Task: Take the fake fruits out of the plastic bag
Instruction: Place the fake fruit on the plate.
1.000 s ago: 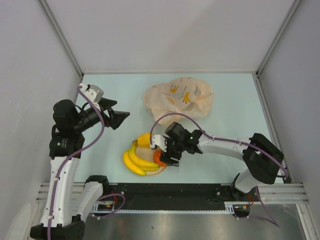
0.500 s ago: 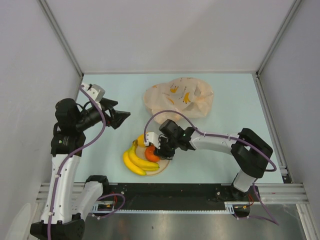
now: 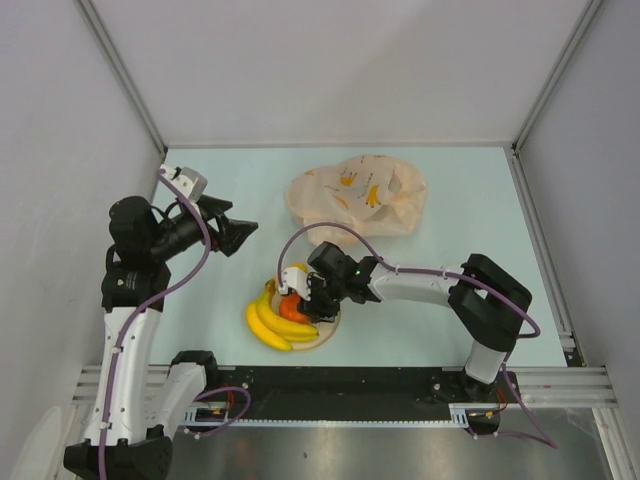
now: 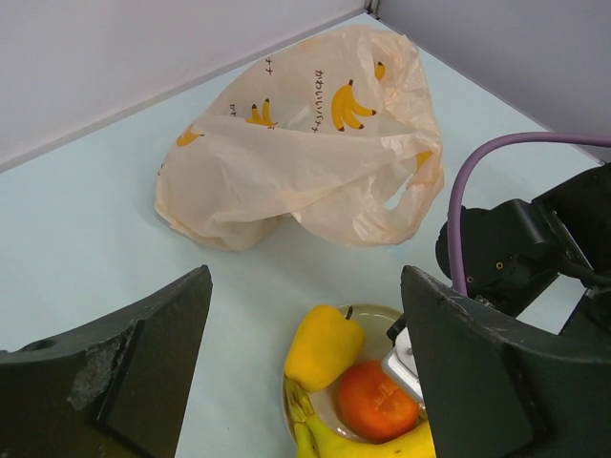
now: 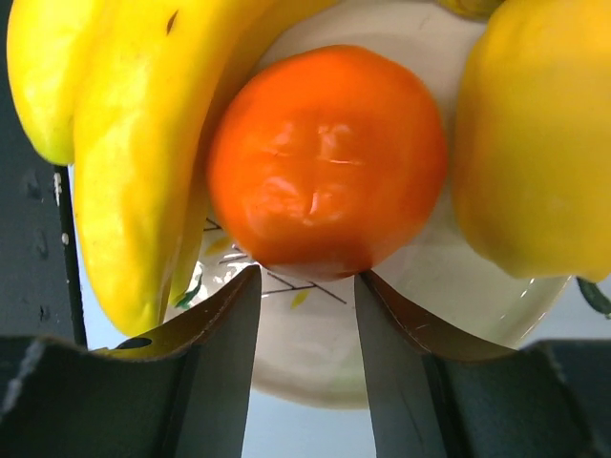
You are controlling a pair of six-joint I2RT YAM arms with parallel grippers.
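The peach plastic bag [image 3: 357, 195] with banana prints lies crumpled at the back of the table, also in the left wrist view [image 4: 305, 143]. The yellow banana bunch [image 3: 270, 325], yellow pepper [image 4: 323, 345] and orange ball [image 3: 293, 308] are on the cream plate [image 3: 324, 340]. My right gripper [image 3: 302, 298] is low over the plate. In its wrist view its fingertips [image 5: 250, 286] pinch the near edge of the orange ball [image 5: 325, 157], between the bananas [image 5: 124, 143] and the pepper [image 5: 535, 143]. My left gripper [image 3: 240, 235] is open and empty in the air, left of the bag. Mango and grapes are not visible.
The plate [image 5: 315, 358] has a twig drawing and stands near the table's front edge, left of centre. The right arm stretches across the front of the table from the right. White walls enclose the table on the left, back and right.
My right gripper has moved left with the orange ball, from the plate's right edge to over the plate between bananas and pepper. The left arm has barely moved.
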